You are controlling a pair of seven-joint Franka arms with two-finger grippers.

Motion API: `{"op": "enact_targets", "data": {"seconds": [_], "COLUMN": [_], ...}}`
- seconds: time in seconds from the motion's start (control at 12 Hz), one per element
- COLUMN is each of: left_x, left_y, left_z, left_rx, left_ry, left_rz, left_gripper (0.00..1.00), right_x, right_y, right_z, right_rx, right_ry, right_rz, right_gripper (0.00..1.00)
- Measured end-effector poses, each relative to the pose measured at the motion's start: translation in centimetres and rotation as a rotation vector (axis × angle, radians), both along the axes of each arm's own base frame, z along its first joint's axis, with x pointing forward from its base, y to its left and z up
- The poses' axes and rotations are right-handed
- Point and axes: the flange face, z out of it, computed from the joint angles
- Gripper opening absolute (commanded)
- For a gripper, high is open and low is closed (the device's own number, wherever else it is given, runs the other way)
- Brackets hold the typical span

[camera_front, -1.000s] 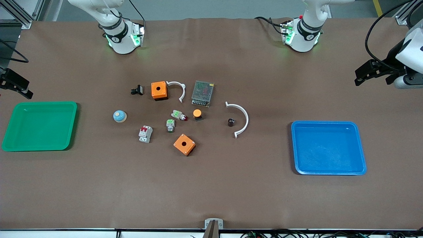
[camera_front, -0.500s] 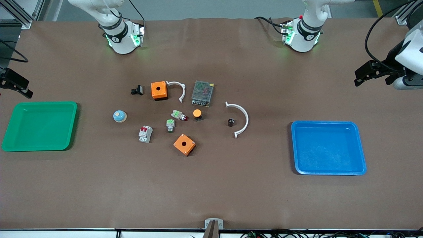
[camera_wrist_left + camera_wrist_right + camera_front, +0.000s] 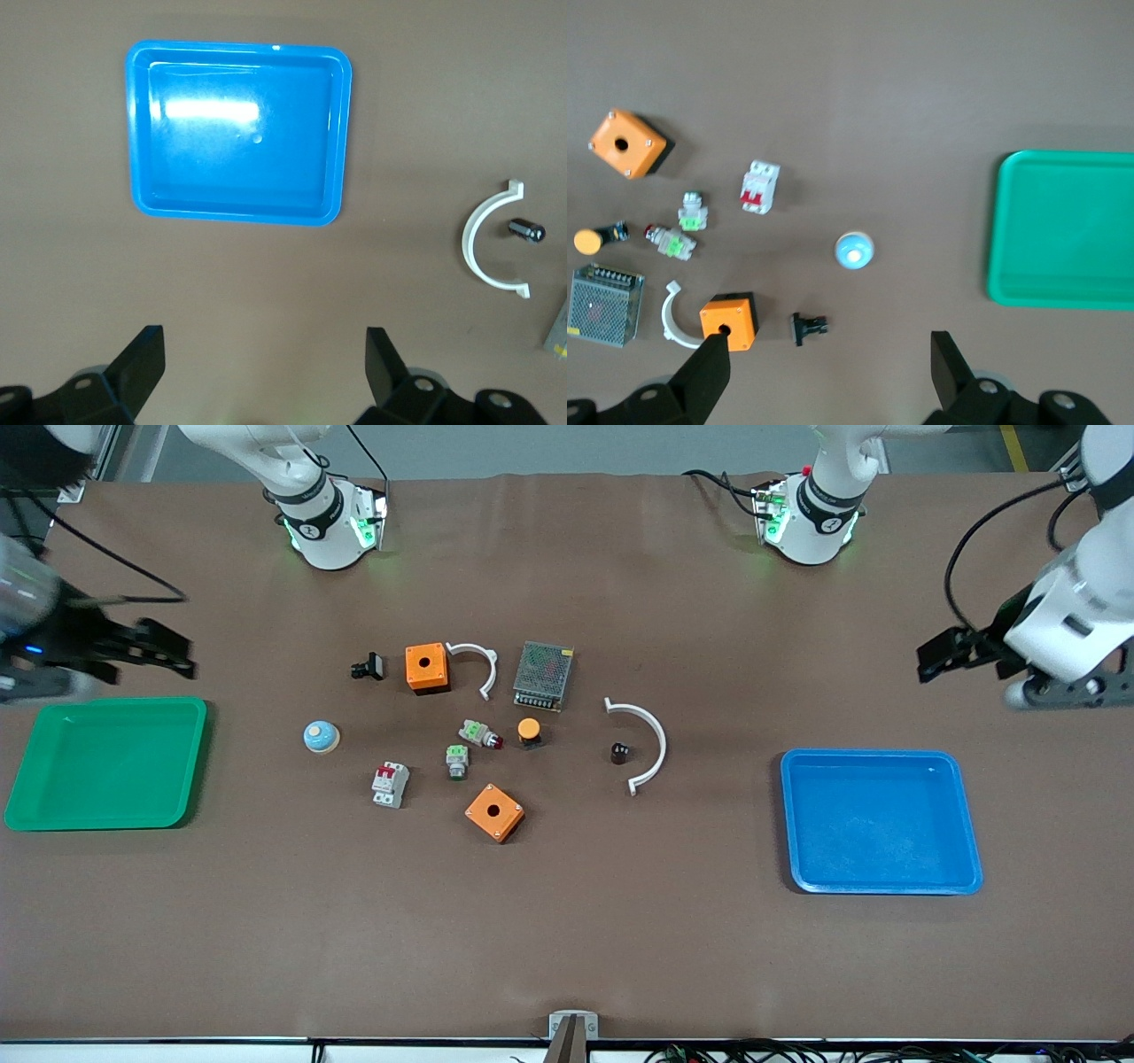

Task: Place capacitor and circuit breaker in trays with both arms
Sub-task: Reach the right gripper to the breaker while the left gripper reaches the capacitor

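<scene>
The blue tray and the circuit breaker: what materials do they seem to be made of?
The blue tray looks like glossy moulded plastic: bright glare shows on its floor in the left wrist view, and its corners are rounded. The circuit breaker seems matte white plastic with red plastic levers.

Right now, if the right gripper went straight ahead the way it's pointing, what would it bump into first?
Probably nothing soon. The right gripper, open, hangs high near the green tray's edge and points almost straight down; the black clip-like part lies roughly in line.
</scene>
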Motion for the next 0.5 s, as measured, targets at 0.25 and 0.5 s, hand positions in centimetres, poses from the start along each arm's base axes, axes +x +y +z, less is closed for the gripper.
{"op": "enact_targets", "data": {"seconds": [0.25, 0.5], "left_x": [2.3, 2.6], "left_y": [-5.2, -11.4], "left_z": [-7.1, -12.4], "left_rx": [0.004, 0.019], "left_ry": [0.022, 0.057], "left_rz": [0.053, 0.173], "left_gripper": [1.0, 1.0], "right_x": [1.2, 1.9], "right_y": [5.4, 6.6], "right_z": [-10.9, -19.4], "right_rx": [0.034, 0.035], "right_ry": [0.016, 0.031], "right_rz": [-0.009, -0.017], "right_gripper": [1.0, 1.0]}}
